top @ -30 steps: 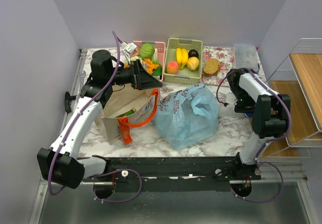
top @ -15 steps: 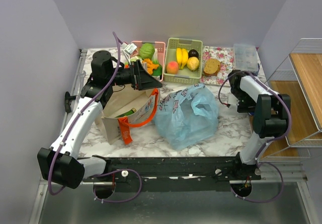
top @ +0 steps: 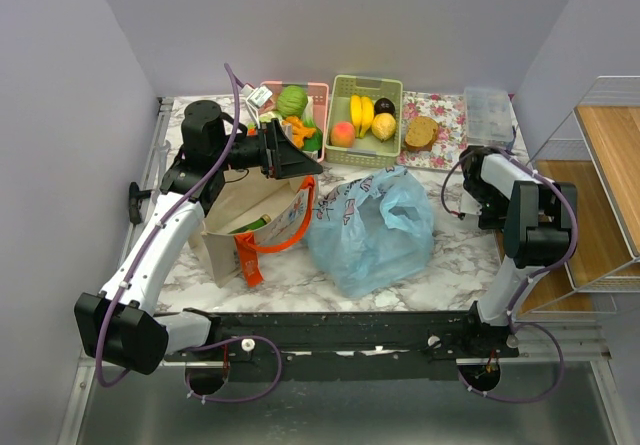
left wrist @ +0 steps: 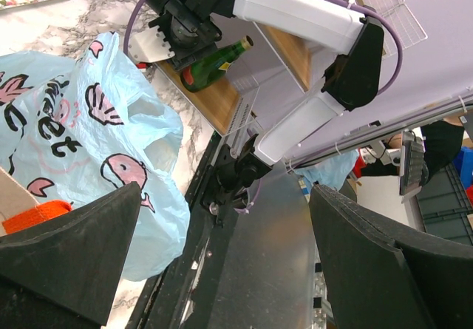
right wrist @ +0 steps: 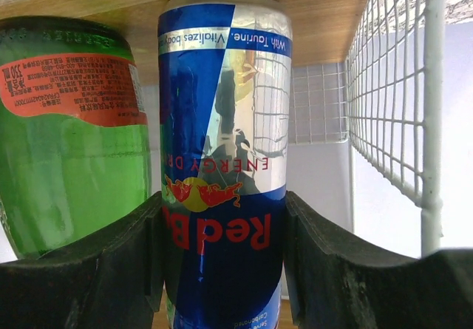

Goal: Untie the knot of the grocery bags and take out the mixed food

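The light blue plastic bag lies crumpled at the table's middle, and it also shows in the left wrist view. Its handle loops hang loose and I make out no knot. A green cabbage and orange pieces lie in the pink basket. A peach lies in the green basket. My left gripper is open and empty above the tote's far edge. My right gripper is shut on a Red Bull can at the shelf on the right.
A beige tote with orange straps stands left of the blue bag. Bananas lie in the green basket, and a bread slice lies on a floral tray. A green bottle stands next to the can. A wire and wood shelf stands at the right.
My right arm has swung right, away from the blue bag and toward the shelf. The left arm and the bag have not moved.
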Robot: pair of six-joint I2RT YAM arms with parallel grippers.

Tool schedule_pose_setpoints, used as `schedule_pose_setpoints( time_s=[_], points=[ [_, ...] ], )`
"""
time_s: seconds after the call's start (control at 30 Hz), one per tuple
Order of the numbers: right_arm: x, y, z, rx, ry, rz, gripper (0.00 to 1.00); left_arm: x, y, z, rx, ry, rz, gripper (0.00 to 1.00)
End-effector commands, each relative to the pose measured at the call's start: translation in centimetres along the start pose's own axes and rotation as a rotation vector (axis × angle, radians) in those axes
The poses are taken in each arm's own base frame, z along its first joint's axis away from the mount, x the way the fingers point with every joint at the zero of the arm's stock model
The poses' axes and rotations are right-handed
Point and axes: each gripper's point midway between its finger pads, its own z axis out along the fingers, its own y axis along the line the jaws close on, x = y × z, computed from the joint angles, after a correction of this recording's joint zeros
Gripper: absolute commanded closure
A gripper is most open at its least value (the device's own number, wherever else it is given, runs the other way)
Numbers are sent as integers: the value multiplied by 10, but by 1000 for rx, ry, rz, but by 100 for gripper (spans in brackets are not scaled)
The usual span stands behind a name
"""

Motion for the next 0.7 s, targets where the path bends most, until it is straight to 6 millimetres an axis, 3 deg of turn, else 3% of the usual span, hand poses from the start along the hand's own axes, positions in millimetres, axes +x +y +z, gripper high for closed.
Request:
schedule_pose_setpoints(
  time_s=[0.0, 0.1, 0.17, 0.2, 0.5, 0.67],
  points=[
    [9, -6, 3, 22, 58, -15, 43, -3, -4, -1, 16, -2, 18, 2],
    [10, -6, 2, 27, 51, -16, 31, -3, -3, -1, 16, -1, 19, 2],
    [10, -6, 1, 30, 44, -20, 3, -2, -3, -1, 15, -1, 19, 1],
    [10, -6, 0, 32, 41, -21, 0, -2, -3, 0, 16, 0, 20, 1],
    [8, -11, -7, 47, -27, 1, 1, -2, -1, 0, 18, -2, 24, 1],
    [2, -12, -12, 33, -81, 23, 11, -4, -1, 1, 17, -5, 23, 1]
  ],
)
